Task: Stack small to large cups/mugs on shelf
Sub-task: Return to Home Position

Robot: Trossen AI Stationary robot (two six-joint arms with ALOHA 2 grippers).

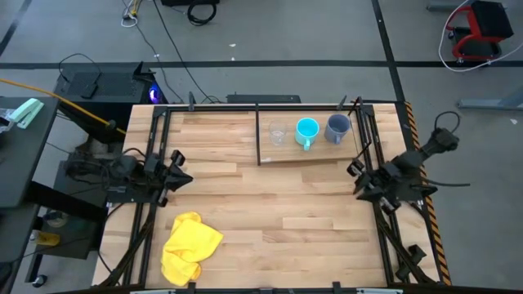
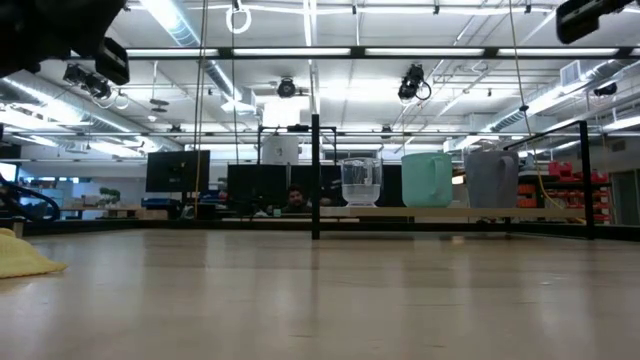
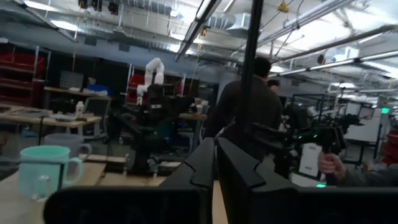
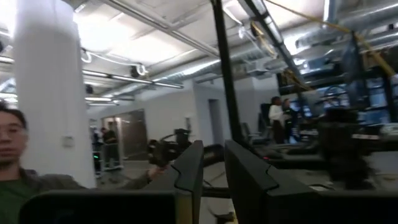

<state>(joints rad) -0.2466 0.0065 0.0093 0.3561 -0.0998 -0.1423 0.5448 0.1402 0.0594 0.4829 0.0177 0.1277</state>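
Three vessels stand upright in a row on the thin wood shelf board (image 1: 315, 153) at the table's far right. They are a clear cup (image 1: 278, 133), a cyan mug (image 1: 307, 131) and a grey-blue mug (image 1: 337, 128). The board's black upright (image 1: 258, 135) is at its left edge. The low view shows the clear cup (image 2: 361, 182), cyan mug (image 2: 427, 180) and grey-blue mug (image 2: 491, 178) side by side, none inside another. My left gripper (image 1: 186, 175) waits at the table's left side, shut and empty (image 3: 216, 146). My right gripper (image 1: 356, 181) moves at the right side, open by a narrow gap and empty (image 4: 214, 149).
A crumpled yellow cloth (image 1: 189, 247) lies near the front left of the table. Black frame rails (image 1: 152, 147) run along both sides. Bare plank table lies between the arms. People show in the room beyond the table (image 3: 245, 106), (image 4: 12, 155).
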